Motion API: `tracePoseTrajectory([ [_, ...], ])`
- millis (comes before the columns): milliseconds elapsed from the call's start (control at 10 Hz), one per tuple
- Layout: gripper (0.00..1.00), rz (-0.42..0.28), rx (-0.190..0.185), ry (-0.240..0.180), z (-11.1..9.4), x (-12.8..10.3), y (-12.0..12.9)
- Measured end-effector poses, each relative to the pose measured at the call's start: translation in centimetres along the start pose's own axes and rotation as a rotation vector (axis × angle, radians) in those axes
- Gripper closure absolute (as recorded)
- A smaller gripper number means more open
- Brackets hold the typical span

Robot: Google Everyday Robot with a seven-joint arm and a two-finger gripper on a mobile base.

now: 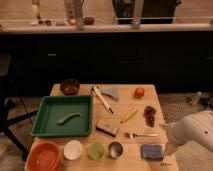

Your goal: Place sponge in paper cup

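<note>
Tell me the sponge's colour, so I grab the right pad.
The sponge is blue-grey, camera view; the gripper is just right of it.

text: none readable | labels, brands, numbers, signs: none legible on the table (125, 102) or on anything standing on it | claw (170, 148): lower right, at the table's right edge, just right of the sponge (151, 150), jaws spread, holding nothing
</note>
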Motion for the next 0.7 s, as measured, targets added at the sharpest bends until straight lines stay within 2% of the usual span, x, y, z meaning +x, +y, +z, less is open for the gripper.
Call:
tracePoseTrajectory([
  [100, 0.2, 0.001, -0.001, -0.003, 0.0, 0.0, 0.0],
  [400, 0.2, 0.057, -0.031, -0.115, 1.5, 1.4, 1.6],
  [600, 0.2, 0.092, -0.027, -0.174, 2.6, 1.1, 2.3],
  [700, 0.2, 0.1, -0.025, -0.186, 3.0, 0.8, 2.4],
])
